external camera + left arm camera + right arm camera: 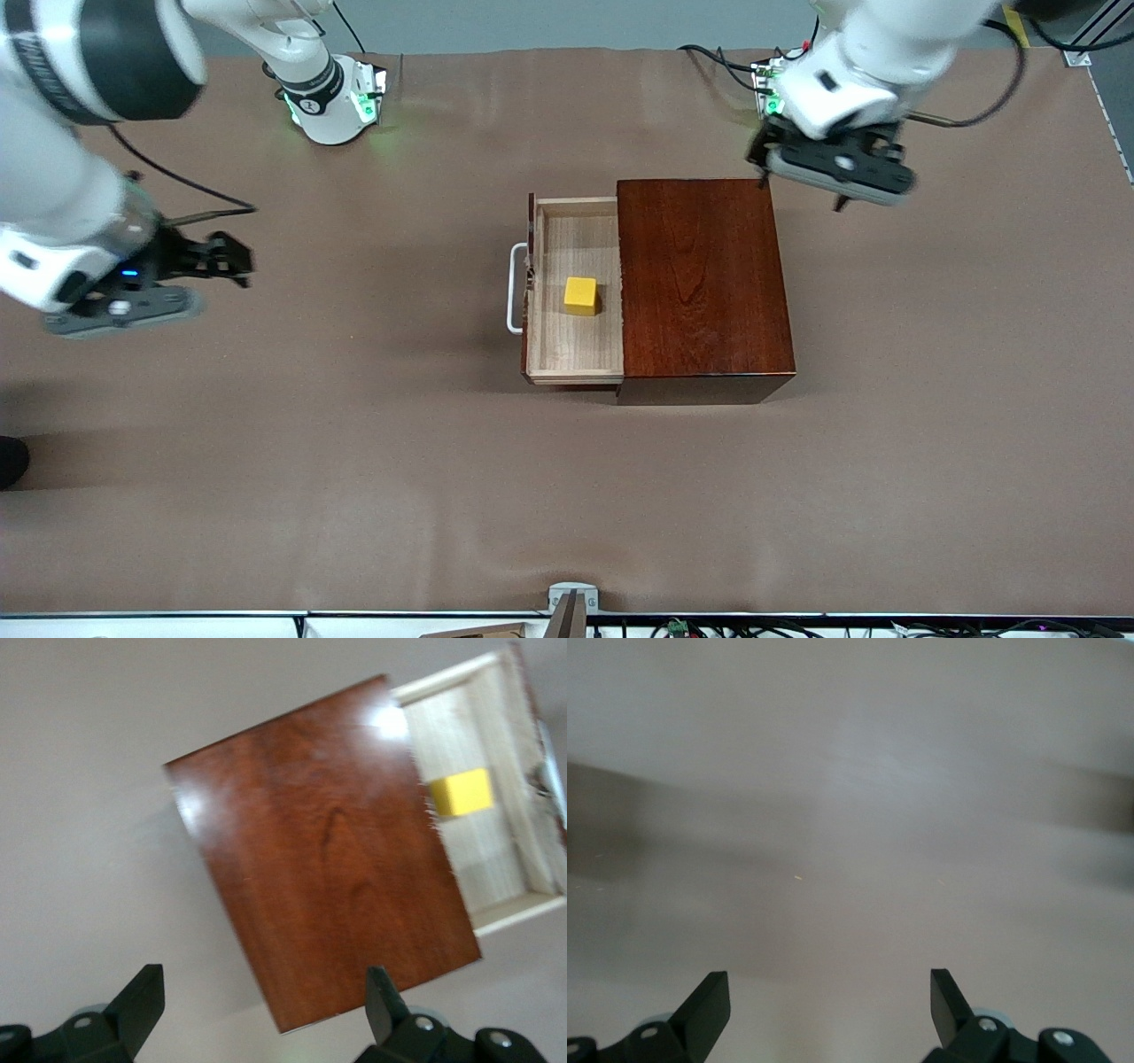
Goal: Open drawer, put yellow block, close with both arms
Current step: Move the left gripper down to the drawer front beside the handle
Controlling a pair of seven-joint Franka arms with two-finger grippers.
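Inside the open drawer [576, 354] sits the block [581, 296]; at nine o'clock and one o'clock, right gripper [232, 259] and left gripper [802, 190] agape, empty; uneven shove risks skewing box [700, 283].

From high across the tabletop [354, 496] we face both bases; our left wrist camera shares the wooden box [700, 275], our right sees bare tabletop.

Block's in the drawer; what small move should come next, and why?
Probably bring the right gripper toward the handle to push the drawer shut: the yellow block lies inside, both grippers are open and empty, and the left gripper hovers by the box.
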